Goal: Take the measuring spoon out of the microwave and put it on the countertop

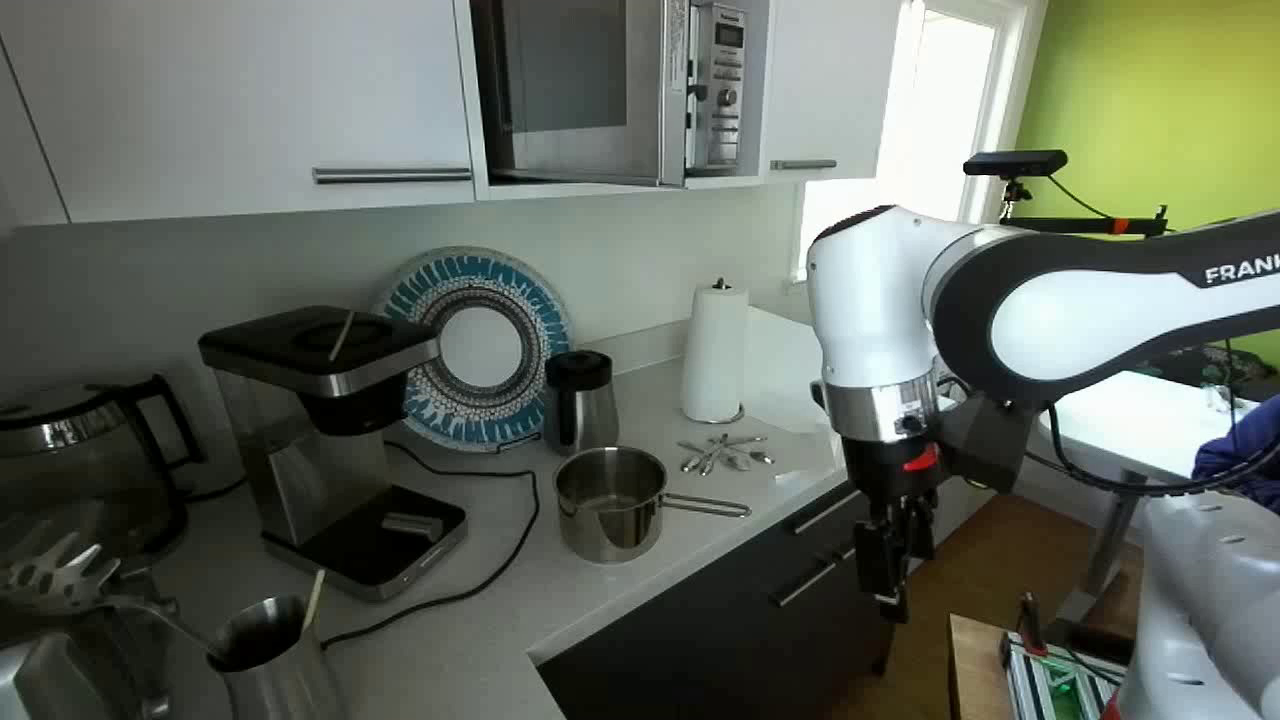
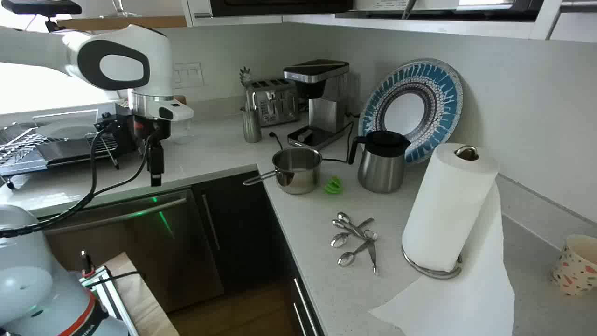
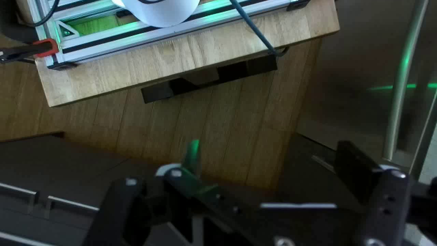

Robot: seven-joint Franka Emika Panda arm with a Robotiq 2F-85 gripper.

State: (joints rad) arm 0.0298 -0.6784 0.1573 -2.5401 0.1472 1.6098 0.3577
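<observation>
The silver microwave is built in among the upper cabinets. Its dark glass door stands ajar and hides the inside; only its lower edge shows in an exterior view. I cannot make out a measuring spoon inside it. The white countertop shows in both exterior views. Several metal spoons lie crossed on it, also visible here. My gripper is open and empty, fingers wide apart and pointing down. In both exterior views it hangs beside the counter's front, over the floor.
On the counter stand a steel pot, a coffee machine, a steel carafe, a leaning blue plate, a paper towel roll and a small green object. A dish rack is near the arm.
</observation>
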